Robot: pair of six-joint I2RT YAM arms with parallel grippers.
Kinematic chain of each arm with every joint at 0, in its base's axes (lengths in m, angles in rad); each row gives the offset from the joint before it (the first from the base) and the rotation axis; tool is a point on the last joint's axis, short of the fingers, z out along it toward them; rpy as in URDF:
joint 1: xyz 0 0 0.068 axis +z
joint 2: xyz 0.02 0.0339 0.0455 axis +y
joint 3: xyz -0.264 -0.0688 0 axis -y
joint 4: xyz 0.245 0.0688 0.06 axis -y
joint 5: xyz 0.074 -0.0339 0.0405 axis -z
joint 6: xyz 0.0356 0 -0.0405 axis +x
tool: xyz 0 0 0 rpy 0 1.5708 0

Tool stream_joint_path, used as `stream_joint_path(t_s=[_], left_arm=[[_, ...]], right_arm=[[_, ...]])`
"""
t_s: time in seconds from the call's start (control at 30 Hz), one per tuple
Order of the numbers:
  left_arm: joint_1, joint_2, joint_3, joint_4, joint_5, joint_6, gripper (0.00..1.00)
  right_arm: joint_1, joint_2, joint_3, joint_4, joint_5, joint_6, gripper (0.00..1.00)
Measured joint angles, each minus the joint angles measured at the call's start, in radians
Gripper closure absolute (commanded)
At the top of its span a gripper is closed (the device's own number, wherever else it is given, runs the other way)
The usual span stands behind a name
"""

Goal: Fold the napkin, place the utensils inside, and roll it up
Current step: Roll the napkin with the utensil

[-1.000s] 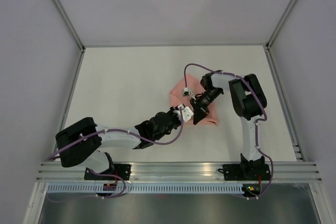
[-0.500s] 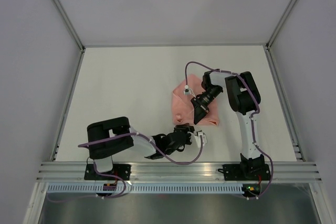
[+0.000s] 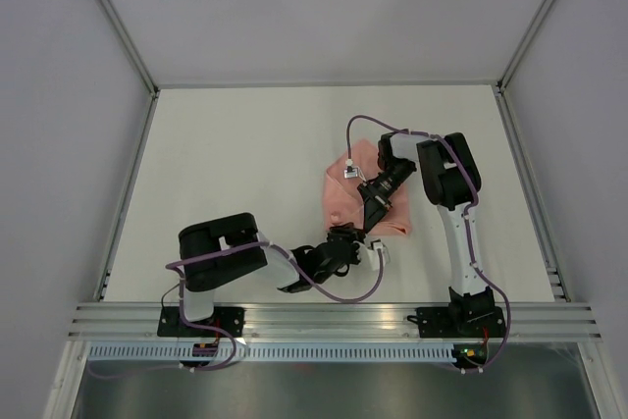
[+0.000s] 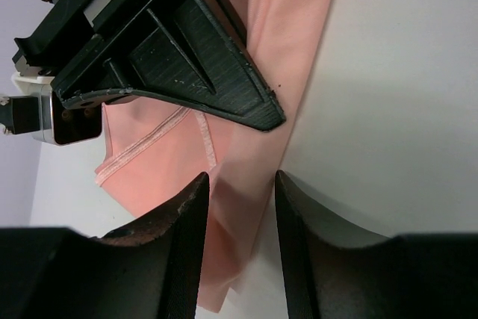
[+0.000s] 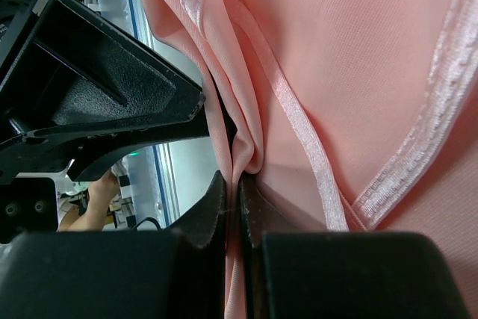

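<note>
The pale pink napkin (image 3: 340,193) lies bunched and partly folded right of the table's middle. My right gripper (image 3: 377,211) is shut on a raised fold of it; in the right wrist view the cloth (image 5: 358,72) is pinched between the closed jaws (image 5: 237,181). My left gripper (image 3: 367,245) is open, low over the table just in front of the napkin's near edge. In the left wrist view its jaws (image 4: 240,181) straddle a hanging folded strip of napkin (image 4: 231,184) without closing on it. The utensils are out of view.
The white table (image 3: 235,154) is boxed in by pale walls with metal posts. An aluminium rail (image 3: 334,319) runs along the near edge by the arm bases. The right arm's purple cable (image 3: 365,125) loops over the napkin.
My left gripper has pulled back from beside the right gripper toward the near edge, then edged slightly back toward the napkin. The right gripper has kept its hold, hardly moving.
</note>
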Motion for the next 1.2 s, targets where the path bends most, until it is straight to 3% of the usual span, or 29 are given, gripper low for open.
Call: stream_joint_path(t_s=[0.27,0.7,1.1,1.2], left_arm=[[0.028,0.002,0.055,-0.087,0.056,-0.003,0.57],[0.111,-0.009,0.224,-0.405,0.267,-0.116,0.65],[0.172,-0.002,0.336,-0.618,0.443,-0.197,0.97],[0.183,0.002,0.357,-0.652,0.477,-0.207,0.98]], right_arm=[[0.0,0.019,0.022,-0.027,0.0,-0.012,1.0],[-0.019,0.04,0.045,-0.058,0.006,-0.024,1.0],[-0.021,0.04,0.046,-0.063,0.014,-0.032,0.99],[-0.021,0.04,0.046,-0.066,0.016,-0.034,0.9]])
